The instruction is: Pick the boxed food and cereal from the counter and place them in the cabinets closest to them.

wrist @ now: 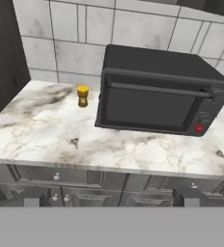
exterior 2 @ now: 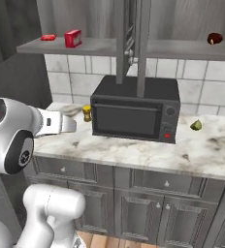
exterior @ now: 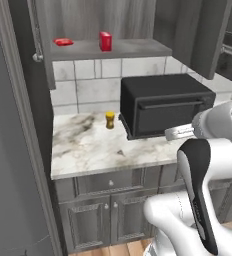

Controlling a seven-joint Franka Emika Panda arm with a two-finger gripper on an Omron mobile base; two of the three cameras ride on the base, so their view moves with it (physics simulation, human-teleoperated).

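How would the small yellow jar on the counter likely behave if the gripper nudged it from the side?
The jar stands upright and narrow, so it may tip. Its round body would probably roll afterwards. The smooth marble counter might instead let it slide.

A wall of pale square tiles [wrist: 75,34] with dark grout fills 12 o'clock in the hand view. A black microwave [exterior 2: 134,114] stands against it, its door at 3 o'clock in the hand view. A small yellow jar [exterior: 109,120] sits just beside the microwave, toward 9 o'clock. Grey lower cabinets [exterior 2: 143,203] with round knobs run along 6 o'clock. Wood floor [exterior: 123,248] shows beneath them in the base views.
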